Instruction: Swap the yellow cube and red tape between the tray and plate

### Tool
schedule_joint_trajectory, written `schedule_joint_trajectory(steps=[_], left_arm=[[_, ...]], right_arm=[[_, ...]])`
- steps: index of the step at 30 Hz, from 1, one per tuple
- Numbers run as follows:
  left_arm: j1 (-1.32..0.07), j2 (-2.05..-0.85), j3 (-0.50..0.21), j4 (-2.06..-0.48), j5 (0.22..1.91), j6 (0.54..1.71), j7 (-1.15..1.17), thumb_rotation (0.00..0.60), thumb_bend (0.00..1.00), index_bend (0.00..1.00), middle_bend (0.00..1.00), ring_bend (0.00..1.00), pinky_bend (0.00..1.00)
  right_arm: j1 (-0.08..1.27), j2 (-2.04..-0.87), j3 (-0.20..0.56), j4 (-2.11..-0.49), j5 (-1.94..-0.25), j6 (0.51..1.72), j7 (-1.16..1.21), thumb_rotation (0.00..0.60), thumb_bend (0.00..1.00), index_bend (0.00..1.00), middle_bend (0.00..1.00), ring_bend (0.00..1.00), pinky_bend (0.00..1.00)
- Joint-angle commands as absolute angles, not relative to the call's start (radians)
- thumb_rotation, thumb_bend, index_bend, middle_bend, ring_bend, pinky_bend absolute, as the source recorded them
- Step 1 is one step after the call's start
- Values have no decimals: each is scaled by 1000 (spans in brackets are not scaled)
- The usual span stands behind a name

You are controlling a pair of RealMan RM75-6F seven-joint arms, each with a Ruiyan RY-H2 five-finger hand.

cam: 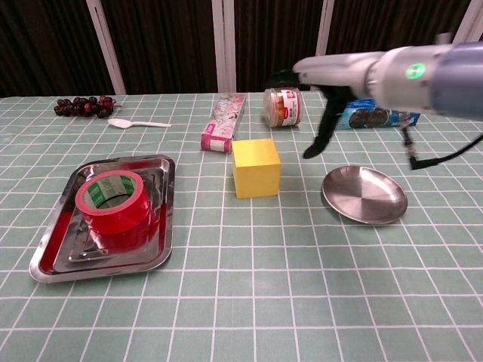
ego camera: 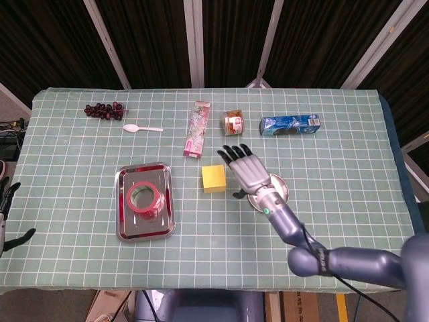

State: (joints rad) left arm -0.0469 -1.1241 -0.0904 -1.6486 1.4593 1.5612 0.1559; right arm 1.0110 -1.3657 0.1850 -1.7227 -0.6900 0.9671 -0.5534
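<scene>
Right hand [ego camera: 249, 169] is up off the bench [ego camera: 348, 168], fingers spread wide, holding nothing. Chest view shows the same hand [cam: 326, 90] raised, fingers nearly level, only the thumb hanging down.

Plate [cam: 364, 194] sits just below the hand and a bit to its right in the chest view, bare metal, nothing on it; in the head view the plate [ego camera: 278, 188] is partly hidden under the wrist.

Yellow cube [ego camera: 214, 179] stands on the bench just left of the hand, apart from the fingers, near the plate but not on it. Chest view: cube [cam: 255, 167] upright, flat on the cloth.

Further left of the hand: tray [cam: 54, 260] with the red tape [cam: 114, 201] lying flat inside it; same in the head view, tape [ego camera: 143, 198] in tray [ego camera: 167, 219].

Beyond the hand: pink box [ego camera: 196, 129], jar [cam: 282, 106], blue packet [ego camera: 289, 125]. Far left of it: white spoon [ego camera: 141, 127], grapes [ego camera: 104, 109].

Left hand [ego camera: 7, 196] only shows as dark fingertips at the frame edge, well away from everything; its fingers are spread open.
</scene>
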Motion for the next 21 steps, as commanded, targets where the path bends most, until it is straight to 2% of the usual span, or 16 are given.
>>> schedule_joint_trajectory(steps=[1, 6, 9, 13, 21], left_arm=[[-52, -1111, -86, -1677, 1475, 1561, 165, 600, 0, 56, 0, 0, 0], [-102, -1058, -96, -1774, 1462, 1482, 233, 600, 0, 22, 0, 0, 0], [-147, -1036, -111, -1841, 1431, 1415, 320, 600, 0, 21, 0, 0, 0], [-221, -1017, -126, -1923, 1369, 1291, 389, 600, 0, 20, 0, 0, 0], [-400, -1105, -185, -1917, 1093, 1101, 627, 600, 0, 14, 0, 0, 0]], right_arm=[[745, -1130, 23, -1948, -895, 1216, -454, 600, 143, 0, 0, 54, 0], [507, -1098, -127, -1868, -1206, 1403, -219, 600, 143, 0, 0, 54, 0], [405, -1130, -172, -1770, -1319, 1499, -108, 600, 143, 0, 0, 54, 0], [319, -1174, -193, -1649, -1386, 1560, -16, 600, 143, 0, 0, 53, 0], [280, -1157, -164, -1627, -1439, 1582, 28, 600, 143, 0, 0, 54, 0]])
